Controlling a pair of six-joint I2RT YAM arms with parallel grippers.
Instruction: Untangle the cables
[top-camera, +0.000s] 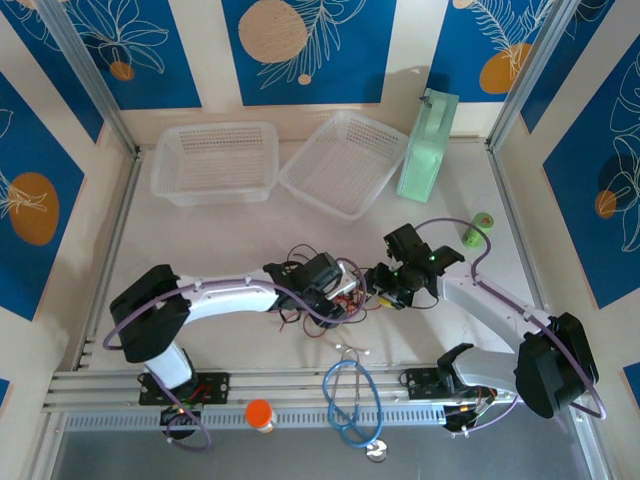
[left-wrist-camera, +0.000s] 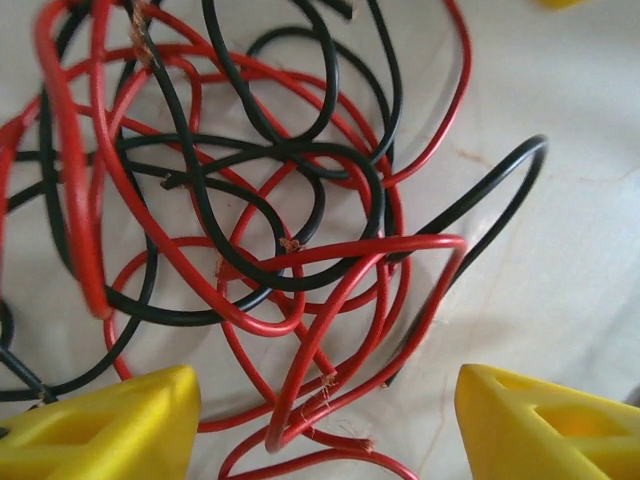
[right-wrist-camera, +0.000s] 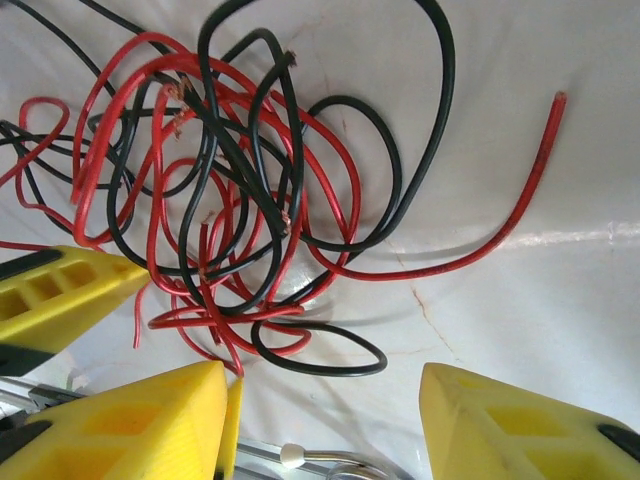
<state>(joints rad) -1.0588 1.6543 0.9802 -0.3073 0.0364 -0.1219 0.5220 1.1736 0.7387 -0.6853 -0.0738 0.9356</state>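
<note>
Here left hand (left-wrist-camera: 325, 420), right hand (right-wrist-camera: 325, 410) face inward, both wide, over cables (left-wrist-camera: 340, 250).

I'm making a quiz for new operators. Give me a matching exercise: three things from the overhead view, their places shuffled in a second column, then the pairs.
Things:
1. cables
2. blue stethoscope
3. pale green container

Places:
A. at the near edge of the table
B. at the back, leaning against the wall
C. mid-table, in a tangle

Pairs: 1-C, 2-A, 3-B
</note>
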